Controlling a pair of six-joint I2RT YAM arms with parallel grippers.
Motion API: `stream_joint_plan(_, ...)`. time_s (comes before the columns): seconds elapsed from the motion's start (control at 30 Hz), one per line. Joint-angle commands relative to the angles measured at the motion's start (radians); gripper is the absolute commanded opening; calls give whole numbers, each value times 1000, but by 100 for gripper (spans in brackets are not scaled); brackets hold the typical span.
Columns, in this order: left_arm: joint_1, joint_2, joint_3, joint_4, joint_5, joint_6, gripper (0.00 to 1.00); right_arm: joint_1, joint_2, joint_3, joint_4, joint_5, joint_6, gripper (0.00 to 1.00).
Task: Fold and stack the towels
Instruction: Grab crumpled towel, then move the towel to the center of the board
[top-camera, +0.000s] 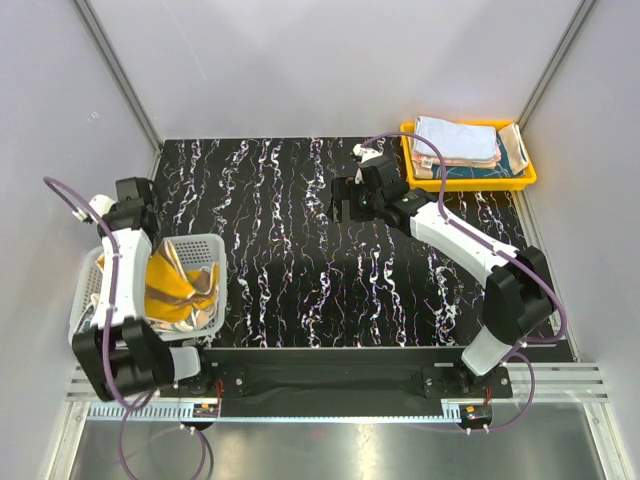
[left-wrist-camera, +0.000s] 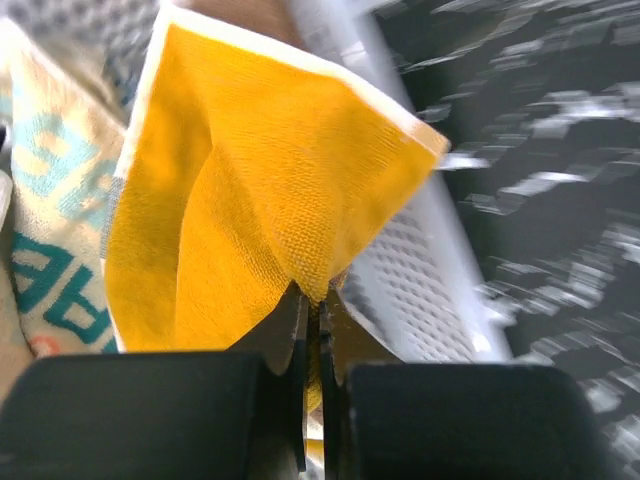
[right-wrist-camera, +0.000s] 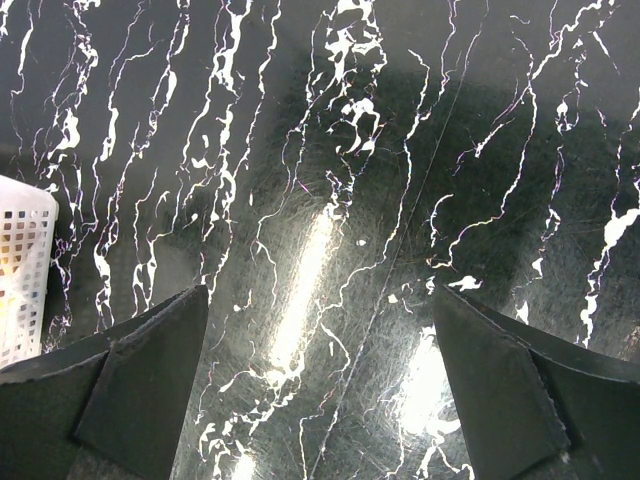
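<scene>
My left gripper (left-wrist-camera: 315, 300) is shut on an orange-yellow towel (left-wrist-camera: 260, 190) and holds it up over the white mesh basket (top-camera: 205, 245); the towel (top-camera: 175, 285) hangs inside the basket in the top view. A beige towel with teal-red lettering (left-wrist-camera: 50, 230) lies under it in the basket. My right gripper (top-camera: 345, 205) is open and empty above the black marbled table (right-wrist-camera: 330, 200), right of centre at the back. Folded towels, a pale white one (top-camera: 455, 140) on top, are stacked in the yellow tray (top-camera: 470, 183).
The basket (right-wrist-camera: 20, 260) shows at the left edge of the right wrist view. The yellow tray stands at the back right corner. Grey walls close in the table on three sides.
</scene>
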Motion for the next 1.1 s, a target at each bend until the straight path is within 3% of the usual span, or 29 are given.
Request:
stream_joint_plan(0.0,-86,-126,114,2,-34,47,0,8,-49,19,18,11,0,100)
stream_joint_plan(0.2,-346,-151,349,-27,-52,80,0,8,-92,28,1,72,-5,100)
stream_joint_plan(0.33,-565,-56,531,-57,-77,126,0,8,-117,52,-43,138,-15,100)
stream_joint_plan(0.63,-889,138,939,-151,-148,190,0,7,-215,102,-76,247,-12,100)
stream_joint_plan(0.77,-966,153,975,-160,-183,176,0,8,-261,99,-77,258,-8,99)
stream_joint_plan(0.93,-1005,141,859,-94,-135,141,0,8,-319,51,-67,273,-1,100)
stream_joint_plan(1.07,-980,298,875,-36,-16,172,5,8,-307,31,-85,343,14,100)
